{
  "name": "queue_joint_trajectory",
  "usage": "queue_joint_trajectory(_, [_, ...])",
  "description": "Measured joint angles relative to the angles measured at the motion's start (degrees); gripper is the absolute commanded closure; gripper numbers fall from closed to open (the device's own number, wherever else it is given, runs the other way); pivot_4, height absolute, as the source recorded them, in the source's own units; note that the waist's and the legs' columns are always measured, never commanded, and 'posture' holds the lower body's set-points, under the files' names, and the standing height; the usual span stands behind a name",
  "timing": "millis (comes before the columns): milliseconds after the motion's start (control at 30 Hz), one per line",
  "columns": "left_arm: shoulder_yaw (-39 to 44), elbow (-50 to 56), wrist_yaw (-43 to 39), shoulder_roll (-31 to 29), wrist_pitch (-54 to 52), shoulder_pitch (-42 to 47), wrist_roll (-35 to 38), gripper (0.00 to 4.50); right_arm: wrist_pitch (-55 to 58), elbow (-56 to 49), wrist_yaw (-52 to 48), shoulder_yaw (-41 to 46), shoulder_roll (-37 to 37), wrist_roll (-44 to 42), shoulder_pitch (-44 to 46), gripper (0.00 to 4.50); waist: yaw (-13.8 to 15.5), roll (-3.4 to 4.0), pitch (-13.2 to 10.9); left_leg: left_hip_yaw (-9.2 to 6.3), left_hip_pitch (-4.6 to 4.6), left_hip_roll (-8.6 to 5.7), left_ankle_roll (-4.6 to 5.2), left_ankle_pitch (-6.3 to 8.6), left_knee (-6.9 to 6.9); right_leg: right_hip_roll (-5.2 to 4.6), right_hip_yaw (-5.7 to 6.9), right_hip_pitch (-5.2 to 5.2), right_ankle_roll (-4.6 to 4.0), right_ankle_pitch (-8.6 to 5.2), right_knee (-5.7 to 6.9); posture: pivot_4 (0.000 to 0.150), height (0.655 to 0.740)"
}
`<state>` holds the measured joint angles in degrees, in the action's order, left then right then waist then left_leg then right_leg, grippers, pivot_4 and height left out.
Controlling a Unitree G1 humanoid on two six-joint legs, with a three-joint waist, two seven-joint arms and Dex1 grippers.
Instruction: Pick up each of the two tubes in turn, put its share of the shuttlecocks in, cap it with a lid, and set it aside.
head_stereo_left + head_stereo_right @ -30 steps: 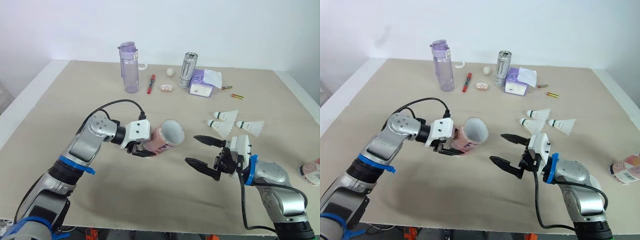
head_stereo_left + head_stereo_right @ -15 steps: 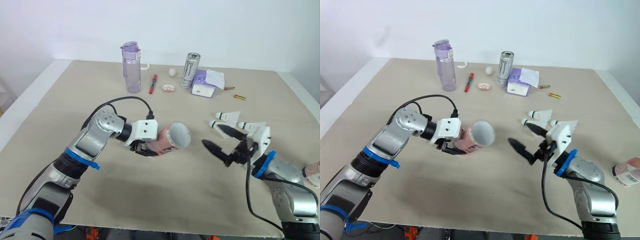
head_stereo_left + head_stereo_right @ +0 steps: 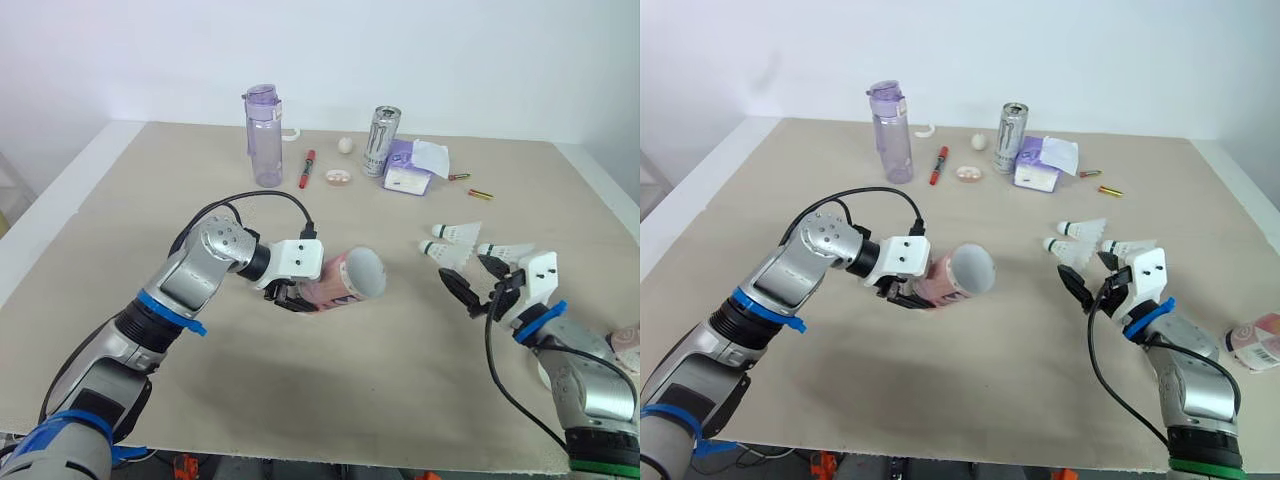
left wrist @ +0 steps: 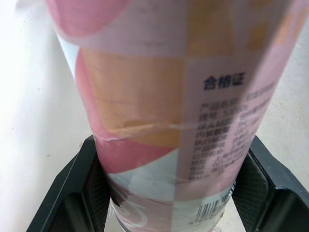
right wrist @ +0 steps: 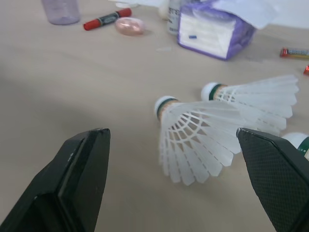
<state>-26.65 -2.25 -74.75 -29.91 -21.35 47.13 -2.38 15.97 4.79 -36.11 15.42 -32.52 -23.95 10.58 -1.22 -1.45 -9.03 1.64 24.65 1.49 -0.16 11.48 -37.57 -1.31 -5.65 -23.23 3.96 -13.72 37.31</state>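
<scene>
My left gripper (image 3: 296,299) is shut on a pink patterned tube (image 3: 338,281), held tilted with its open mouth up and toward the right; in the left wrist view the tube (image 4: 169,96) sits between both black fingers. Three white shuttlecocks (image 3: 452,232) (image 3: 443,253) (image 3: 508,250) lie on the table at the right. My right gripper (image 3: 474,280) is open just in front of them, with nothing held; the nearest shuttlecock (image 5: 193,130) lies ahead between its fingers. A second pink tube (image 3: 1252,343) lies at the table's right edge.
Along the back stand a purple water bottle (image 3: 262,135), a red marker (image 3: 304,168), a small pink item (image 3: 337,177), a white ball (image 3: 345,145), a drink can (image 3: 378,140) and a purple tissue pack (image 3: 408,166). Two small batteries (image 3: 475,193) lie behind the shuttlecocks.
My open right gripper has swung right and away from me, up to the shuttlecocks. The left arm has carried the tube a little to the right.
</scene>
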Motion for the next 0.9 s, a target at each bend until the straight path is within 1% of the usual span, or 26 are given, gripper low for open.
queue_joint_trajectory(233, [-0.02, -0.1, 0.24, -0.06, 0.07, -0.03, -0.1, 1.37, 2.45, 1.94, 0.28, -1.33, 0.75, -0.01, 2.66, 0.0, 0.0, 0.0, 0.0, 0.0, -0.01, -0.01, 0.01, -0.01, 0.0, 0.0, 0.0, 0.0, 0.01, 0.01, 0.0, 0.15, 0.74])
queue_joint_trajectory(300, [-0.02, -0.11, 0.33, -0.05, 0.07, -0.04, -0.26, 1.38, 3.15, 2.74, 0.28, -1.93, 1.41, -0.01, 4.05, 0.56, -0.01, 0.0, 0.0, -0.01, -0.01, -0.01, 0.02, -0.01, 0.0, 0.0, 0.0, 0.0, 0.02, 0.01, 0.0, 0.15, 0.74])
queue_joint_trajectory(333, [-0.02, -0.12, 0.36, -0.04, 0.08, -0.05, -0.26, 1.38, 3.24, 3.04, 0.29, -1.99, 1.59, 0.0, 4.47, 0.75, 0.0, 0.0, 0.0, -0.01, 0.0, -0.01, 0.02, -0.01, 0.0, -0.01, 0.01, 0.0, 0.03, 0.02, 0.0, 0.15, 0.74])
queue_joint_trajectory(400, [-0.02, -0.14, 0.42, 0.0, 0.11, -0.05, -0.3, 1.38, 3.52, 4.13, 0.37, -2.41, 1.87, 0.39, 5.67, 1.63, 0.0, 0.0, 0.0, 0.0, 0.0, -0.01, 0.02, -0.01, -0.01, -0.01, -0.01, 0.0, 0.05, 0.03, 0.0, 0.15, 0.74])
queue_joint_trajectory(433, [-0.02, -0.15, 0.42, 0.01, 0.12, -0.05, -0.31, 1.38, 3.53, 4.23, 0.38, -2.45, 1.9, 0.45, 5.77, 1.82, 0.0, 0.0, 0.0, 0.0, 0.0, -0.01, 0.02, -0.01, -0.01, -0.01, -0.01, 0.0, 0.05, 0.03, 0.0, 0.15, 0.74])
queue_joint_trajectory(467, [-0.02, -0.21, 0.47, 0.07, 0.17, -0.05, -0.35, 1.38, 3.57, 4.76, 0.46, -2.74, 2.15, 0.71, 6.33, 2.35, 0.0, 0.0, 0.0, 0.0, 0.0, -0.01, 0.02, -0.01, -0.01, -0.01, 0.0, 0.0, 0.04, 0.03, 0.0, 0.15, 0.74])
queue_joint_trajectory(533, [0.0, -0.41, 0.53, 0.15, 0.24, -0.05, -0.37, 1.38, 3.74, 5.96, 0.61, -3.68, 2.55, 1.22, 7.6, 3.16, -0.01, 0.01, 0.0, 0.0, -0.01, -0.02, 0.04, -0.03, -0.01, -0.01, -0.01, 0.01, 0.05, 0.03, 0.0, 0.15, 0.74])
queue_joint_trajectory(567, [0.0, -0.44, 0.57, 0.17, 0.25, -0.05, -0.37, 1.38, 3.79, 6.19, 0.68, -3.77, 2.64, 1.28, 7.86, 3.36, 0.0, 0.01, 0.0, 0.0, -0.01, -0.02, 0.06, -0.04, -0.01, -0.01, 0.0, 0.01, 0.05, 0.03, 0.0, 0.15, 0.74])
queue_joint_trajectory(600, [0.01, -0.5, 0.63, 0.22, 0.25, -0.05, -0.39, 1.38, 3.87, 6.49, 0.98, -3.87, 2.72, 1.57, 8.44, 3.68, 0.0, 0.01, 0.01, -0.01, -0.01, -0.03, 0.08, -0.05, -0.02, -0.01, -0.01, 0.02, 0.05, 0.03, 0.0, 0.15, 0.74])
queue_joint_trajectory(633, [0.01, -0.5, 0.67, 0.26, 0.25, -0.05, -0.43, 1.38, 3.9, 6.83, 1.16, -3.87, 2.72, 1.79, 8.79, 4.31, 0.0, 0.01, 0.01, 0.0, -0.01, -0.03, 0.08, -0.05, -0.03, -0.01, -0.03, 0.02, 0.05, 0.03, 0.0, 0.15, 0.74])
queue_joint_trajectory(667, [0.01, -0.5, 0.69, 0.26, 0.25, -0.05, -0.44, 1.38, 3.93, 6.89, 1.2, -3.87, 2.72, 1.8, 8.86, 4.43, 0.0, 0.01, 0.0, 0.0, -0.01, -0.04, 0.08, -0.05, -0.03, -0.02, -0.03, 0.02, 0.05, 0.03, 0.0, 0.15, 0.74])
queue_joint_trajectory(900, [0.1, -0.58, 0.99, 0.37, 0.42, -0.25, -0.51, 1.38, 5.04, 5.93, 1.5, -3.85, 3.21, 1.44, 9.4, 4.43, 0.01, 0.01, 0.01, -0.01, -0.01, -0.04, 0.13, -0.08, -0.03, -0.02, -0.03, 0.03, 0.05, 0.03, 0.0, 0.15, 0.74])
